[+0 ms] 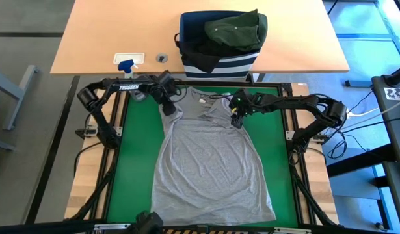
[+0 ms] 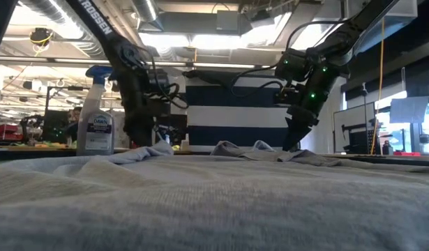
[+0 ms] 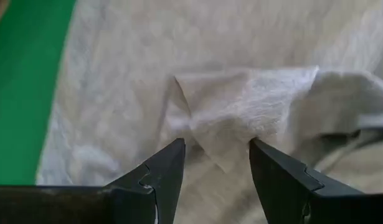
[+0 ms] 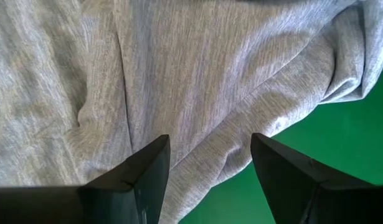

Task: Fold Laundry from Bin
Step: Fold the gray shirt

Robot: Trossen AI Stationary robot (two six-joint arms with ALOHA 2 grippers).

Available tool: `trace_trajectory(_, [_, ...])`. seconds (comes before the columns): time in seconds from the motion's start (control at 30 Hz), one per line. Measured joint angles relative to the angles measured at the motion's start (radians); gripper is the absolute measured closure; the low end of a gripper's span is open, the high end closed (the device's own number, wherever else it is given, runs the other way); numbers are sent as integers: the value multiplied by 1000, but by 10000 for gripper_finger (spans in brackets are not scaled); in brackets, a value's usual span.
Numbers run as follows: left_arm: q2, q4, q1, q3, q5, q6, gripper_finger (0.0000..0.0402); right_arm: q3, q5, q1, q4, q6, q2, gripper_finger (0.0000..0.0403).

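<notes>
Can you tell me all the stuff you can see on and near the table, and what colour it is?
grey shirt: one, light grey, spread flat on the green mat
green mat: one, bright green, under the shirt
bin: one, navy with white stripes, on the wooden table beyond the mat
olive garment: one, dark olive green, piled on top of the bin
spray bottle: one, clear with a blue nozzle, at the far left corner of the green mat
wooden table: one, light brown, beyond the mat
left gripper: one, dark, open over the shirt's left shoulder
right gripper: one, dark, open over the shirt's right shoulder
</notes>
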Motion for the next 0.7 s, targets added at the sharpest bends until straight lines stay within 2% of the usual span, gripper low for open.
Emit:
trace_trajectory(0.13, [0, 43, -1, 0, 27, 44, 263, 0, 0, 0, 0, 5, 0, 178])
trace_trajectory(0.4, [0, 57, 0, 0, 61, 120, 392, 0, 0, 0, -1, 13, 0, 178])
trace_trajectory(0.7, [0, 58, -12, 113, 44, 93, 400, 0, 0, 0, -1, 13, 0, 178])
